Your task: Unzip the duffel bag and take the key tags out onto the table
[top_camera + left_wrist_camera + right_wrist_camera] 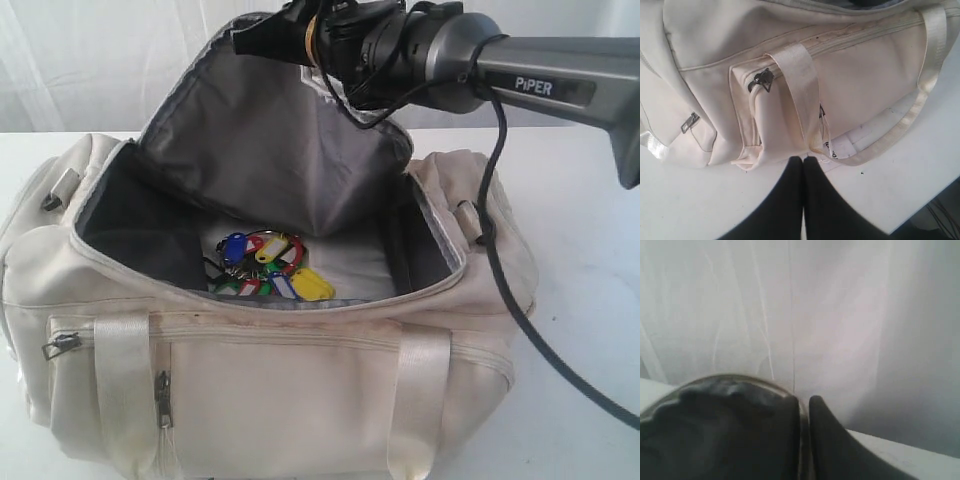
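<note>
1. Nearest the viewer, the left gripper (803,165) sits high over the table (700,210) at the front of the duffel bag (860,80). Its two black fingers are pressed together with nothing between them. Whether the tips touch the fabric cannot be told.
2. The bag's front wall is soft, creased cream cloth, crossed by two glossy webbing straps (125,380) and a long flat seam. A small metal zip pull (62,345) hangs at a side pocket.
3. Above that wall the mouth gapes in a wide curve edged with grey zipper tape, leaving free room straight down into the bag.
4. The key tags (265,265) lie inside on the bag's pale floor, close behind the middle of the front wall. They are a tangle of small plastic tabs in blue, yellow, red and green, on rings, with dark grey lining to either side.
5. Behind them the lid flap (260,150) stands upright with its smooth grey lining facing forward. The right gripper (245,40) is clamped on the flap's top rim, its fingers almost meeting around the thin edge.
6. The grey arm and its black cable (500,270) cross the bag's right end. White tabletop runs open beyond, up to a pale curtain (100,60).
</note>
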Controlling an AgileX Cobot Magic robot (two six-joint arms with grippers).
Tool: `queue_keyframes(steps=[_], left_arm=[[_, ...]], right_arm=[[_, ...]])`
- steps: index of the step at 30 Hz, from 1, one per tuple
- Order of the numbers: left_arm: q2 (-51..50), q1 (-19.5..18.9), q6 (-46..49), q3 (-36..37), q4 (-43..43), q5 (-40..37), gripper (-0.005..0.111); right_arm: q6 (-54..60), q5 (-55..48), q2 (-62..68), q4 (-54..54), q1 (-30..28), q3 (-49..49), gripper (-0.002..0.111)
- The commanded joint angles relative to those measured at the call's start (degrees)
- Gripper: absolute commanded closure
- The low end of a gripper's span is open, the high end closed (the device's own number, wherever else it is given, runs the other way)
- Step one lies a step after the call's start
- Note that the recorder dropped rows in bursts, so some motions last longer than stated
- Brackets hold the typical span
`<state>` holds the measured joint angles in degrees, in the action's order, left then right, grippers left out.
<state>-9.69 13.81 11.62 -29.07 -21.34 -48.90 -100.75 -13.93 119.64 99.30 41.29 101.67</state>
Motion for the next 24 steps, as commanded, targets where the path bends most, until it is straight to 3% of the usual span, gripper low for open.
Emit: queue_keyframes(steps=[1,6,8,10,12,15,19,24], left_arm=[[0.3,0.2,0.1,0.4,-0.8,0.2,0.107],[0.3,0.2,0.1,0.4,-0.8,0.2,0.107],[0.3,0.2,0.1,0.4,-0.8,0.2,0.107],[0.3,0.2,0.1,0.4,-0.8,0.2,0.107],[0.3,0.2,0.1,0.4,-0.8,0.2,0.107],[0.3,0.2,0.1,0.4,-0.8,0.2,0.107],[0.3,0.2,0.1,0.4,-0.8,0.2,0.107],[0.3,0.2,0.1,0.4,-0.8,0.2,0.107]], right_arm=[[5.7,3.4,-0.1,0.6,-1.3,0.6,0.08],[6.1,-3.3,-0.1,0.6,-1.6,0.6,0.036],[5.5,-7.0,-0.3,0.6,-1.6,0.6,0.03],[4.5,-7.5,-1.5,0.6,-1.6,0.6,0.031],[3.8,-4.1,-3.3,0.6,-1.6,0.6,0.035],[3.8,11.5,-7.3,0.6,-1.6,0.4,0.048],[6.6,30.3,-11.0,0.6,-1.6,0.1,0.074],[1.0,43.4,-11.5,0.6,-2.1,-2.7,0.104]])
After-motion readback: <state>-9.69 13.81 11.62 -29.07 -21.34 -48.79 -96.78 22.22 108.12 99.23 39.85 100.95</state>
